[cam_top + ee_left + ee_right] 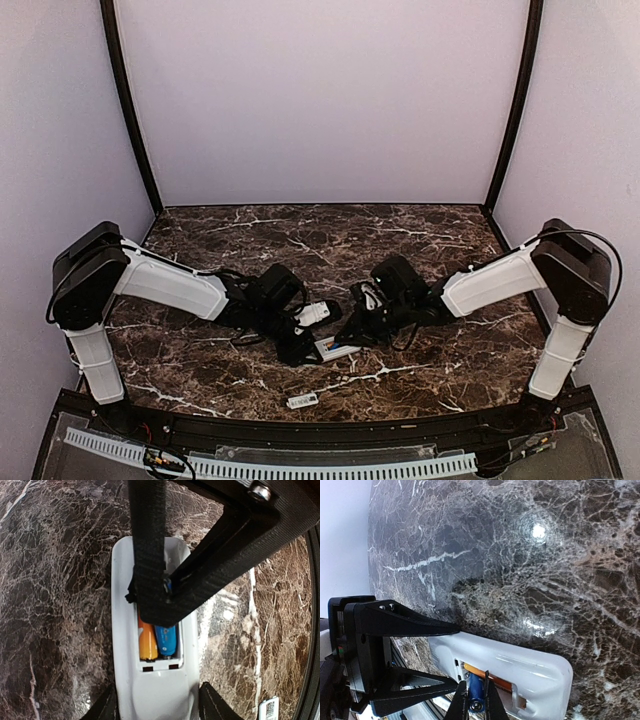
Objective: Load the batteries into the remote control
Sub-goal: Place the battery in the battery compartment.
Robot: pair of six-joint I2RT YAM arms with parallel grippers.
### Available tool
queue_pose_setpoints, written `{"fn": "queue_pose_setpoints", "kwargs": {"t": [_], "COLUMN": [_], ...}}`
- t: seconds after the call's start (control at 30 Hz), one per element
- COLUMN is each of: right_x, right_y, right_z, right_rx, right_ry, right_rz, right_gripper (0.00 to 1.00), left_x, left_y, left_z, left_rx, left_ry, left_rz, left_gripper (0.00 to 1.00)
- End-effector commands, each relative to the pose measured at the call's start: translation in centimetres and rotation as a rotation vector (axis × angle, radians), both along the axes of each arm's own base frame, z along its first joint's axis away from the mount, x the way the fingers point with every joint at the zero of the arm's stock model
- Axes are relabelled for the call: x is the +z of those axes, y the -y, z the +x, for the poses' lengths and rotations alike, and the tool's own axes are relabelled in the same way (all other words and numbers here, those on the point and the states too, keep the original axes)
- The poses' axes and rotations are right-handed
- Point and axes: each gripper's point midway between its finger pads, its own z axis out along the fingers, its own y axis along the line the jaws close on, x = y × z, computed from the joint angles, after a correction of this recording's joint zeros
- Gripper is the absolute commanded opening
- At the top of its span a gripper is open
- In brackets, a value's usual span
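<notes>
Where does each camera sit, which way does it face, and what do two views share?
Top: above and behind, facing down at the table; left arm and right arm show.
Left wrist: looks down on the remote; left jaws flank it at the bottom edge.
Right wrist: low, looks along the table over the remote; right jaws at the bottom edge.
Shared: both wrist views show the orange battery and blue battery in the remote.

- You've got 2 batteries: 1 orange battery [148, 642], 1 blue battery [166, 639]
- 1 remote control [155, 692]
- 1 small loose white piece [302, 400]
- 2 claws: left claw [157, 709], right claw [476, 702]
- 1 dark marble surface [430, 250] under it all
</notes>
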Motion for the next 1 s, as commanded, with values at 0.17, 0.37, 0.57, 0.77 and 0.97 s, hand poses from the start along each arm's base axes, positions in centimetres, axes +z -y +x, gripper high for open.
{"fn": "queue_pose_setpoints", "kwargs": {"t": [0.17, 0.37, 0.57, 0.77, 0.97], "right_x": [-2.0, -1.0, -0.4, 0.4, 1.2], "right_y": [1.0, 1.4, 1.7, 1.5, 1.8], "right_z": [-1.6, -1.1, -0.8, -0.6, 0.0], "right_rx": [0.015, 0.027, 0.036, 0.052, 0.057], "right_ry": [-0.054, -0.007, 0.027, 0.060, 0.105], "right_rz": [-0.069, -0.126, -0.168, -0.187, -0.233], "right_gripper": [0.00, 0.10, 0.16, 0.22, 0.26], "left_x": [-5.2, -5.2, -5.2, -5.3, -5.3], "left_y": [-2.7, -2.7, -2.7, -2.7, -2.7], "left_z": [-4.3, -4.3, -4.3, -4.3, -4.3], "left_rx": [-0.021, -0.028, -0.028, -0.029, -0.030], "left_ry": [-0.175, -0.172, -0.171, -0.175, -0.176], "left_rz": [0.165, 0.171, 0.173, 0.181, 0.183], "left_gripper": [0.42, 0.39, 0.38, 0.37, 0.37]}}
